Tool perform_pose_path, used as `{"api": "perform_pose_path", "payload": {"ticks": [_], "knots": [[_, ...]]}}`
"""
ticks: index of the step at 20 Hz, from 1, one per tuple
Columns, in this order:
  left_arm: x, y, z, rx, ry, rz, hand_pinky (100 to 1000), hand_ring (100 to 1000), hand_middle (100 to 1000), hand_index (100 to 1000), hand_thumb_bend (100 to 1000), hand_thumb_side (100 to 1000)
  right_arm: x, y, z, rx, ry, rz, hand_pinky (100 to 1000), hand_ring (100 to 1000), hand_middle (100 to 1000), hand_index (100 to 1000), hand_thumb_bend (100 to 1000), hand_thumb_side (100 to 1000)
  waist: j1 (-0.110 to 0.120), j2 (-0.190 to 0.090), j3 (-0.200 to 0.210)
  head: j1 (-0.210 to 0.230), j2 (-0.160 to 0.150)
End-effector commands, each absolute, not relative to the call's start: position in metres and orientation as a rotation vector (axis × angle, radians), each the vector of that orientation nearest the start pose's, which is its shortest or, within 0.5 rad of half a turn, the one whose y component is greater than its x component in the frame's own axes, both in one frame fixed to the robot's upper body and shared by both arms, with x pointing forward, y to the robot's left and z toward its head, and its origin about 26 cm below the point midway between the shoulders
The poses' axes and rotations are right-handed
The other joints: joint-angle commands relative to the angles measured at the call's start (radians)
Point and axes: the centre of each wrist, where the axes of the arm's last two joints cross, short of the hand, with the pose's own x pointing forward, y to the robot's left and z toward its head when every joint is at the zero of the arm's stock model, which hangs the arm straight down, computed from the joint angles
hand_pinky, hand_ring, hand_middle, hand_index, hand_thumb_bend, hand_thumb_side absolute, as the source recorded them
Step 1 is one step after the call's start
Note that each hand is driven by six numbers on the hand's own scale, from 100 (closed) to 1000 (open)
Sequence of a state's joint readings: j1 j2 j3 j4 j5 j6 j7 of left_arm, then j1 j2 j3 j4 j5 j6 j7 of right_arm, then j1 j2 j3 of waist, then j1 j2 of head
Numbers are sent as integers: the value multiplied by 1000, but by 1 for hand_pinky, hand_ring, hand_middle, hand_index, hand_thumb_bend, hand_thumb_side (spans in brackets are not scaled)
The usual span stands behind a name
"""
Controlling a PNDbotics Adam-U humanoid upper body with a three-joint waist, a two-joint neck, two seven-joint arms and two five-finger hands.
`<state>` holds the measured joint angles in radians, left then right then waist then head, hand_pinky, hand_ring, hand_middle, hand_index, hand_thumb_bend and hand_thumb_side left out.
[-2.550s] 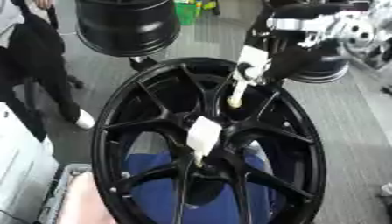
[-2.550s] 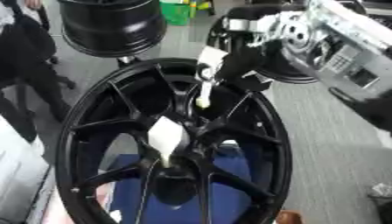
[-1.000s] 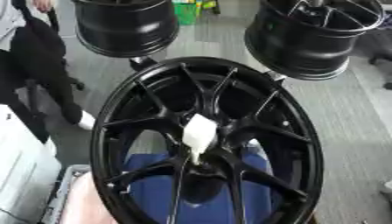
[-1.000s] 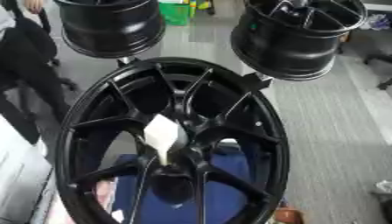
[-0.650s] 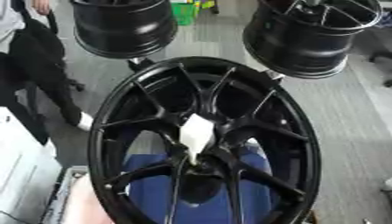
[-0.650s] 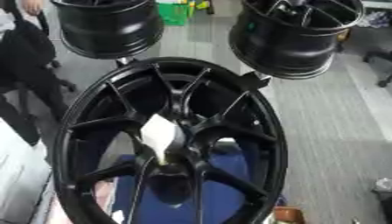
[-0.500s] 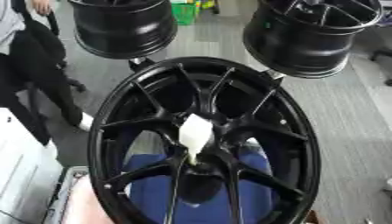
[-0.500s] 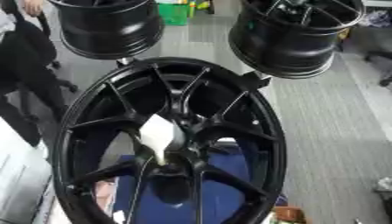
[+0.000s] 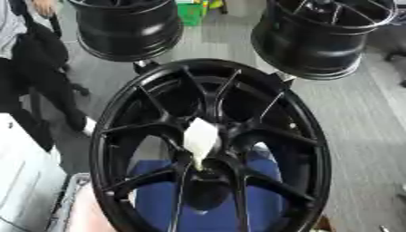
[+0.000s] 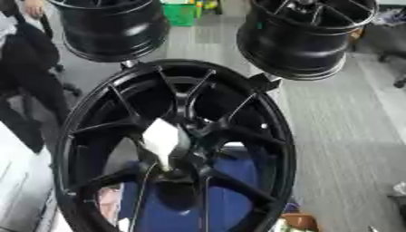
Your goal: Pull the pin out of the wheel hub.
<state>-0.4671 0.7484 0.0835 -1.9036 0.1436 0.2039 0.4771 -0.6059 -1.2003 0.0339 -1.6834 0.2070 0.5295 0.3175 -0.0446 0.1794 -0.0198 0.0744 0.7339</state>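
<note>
We find neither of the robot's arms in the left eye view or the right eye view. No black forearm comes in from the left side, none from the right, and none from an upper corner (the places where they would enter). No hand, wrist or finger of the robot shows anywhere in the two views, so of their pose and their fingers we can tell nothing here.

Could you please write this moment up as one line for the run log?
hands: neither in view | wheel: black, lying face up, near camera | white piece: at hub | two more rims behind
</note>
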Motion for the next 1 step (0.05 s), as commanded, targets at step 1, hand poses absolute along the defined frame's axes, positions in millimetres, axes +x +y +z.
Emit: {"api": "perform_pose_path", "payload": {"ticks": [1], "knots": [[305,330,310,778,-2298,-48,685,648,589,732,492,562,305,-380,386,-1188,-1398,863,867,760,768,840,100,100,2,-16,1,-4,-2]]}}
